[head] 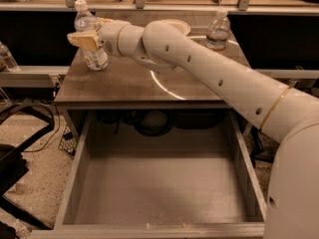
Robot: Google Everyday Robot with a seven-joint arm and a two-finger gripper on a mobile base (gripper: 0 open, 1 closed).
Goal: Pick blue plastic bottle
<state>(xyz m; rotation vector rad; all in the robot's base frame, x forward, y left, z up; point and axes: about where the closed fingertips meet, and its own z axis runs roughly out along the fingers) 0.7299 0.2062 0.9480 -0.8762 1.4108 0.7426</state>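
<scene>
Reaching arm: the white arm comes in from the lower right and stretches across the wooden table to its back left corner.
Task item: the blue plastic bottle stands upright on that back left corner, with its white cap at the top and its base on the tabletop.
Gripper: the gripper is level with the middle of the blue plastic bottle, and its tan part crosses in front of the bottle's body.
Grip state: cannot tell whether it is apart or clamped on the bottle.
Second bottle: a clear bottle stands upright near the back right of the table, well apart from the gripper.
Left edge: a small bottle is partly visible beyond the table.
Drawer: the drawer below the table's front edge is pulled open toward the camera.
</scene>
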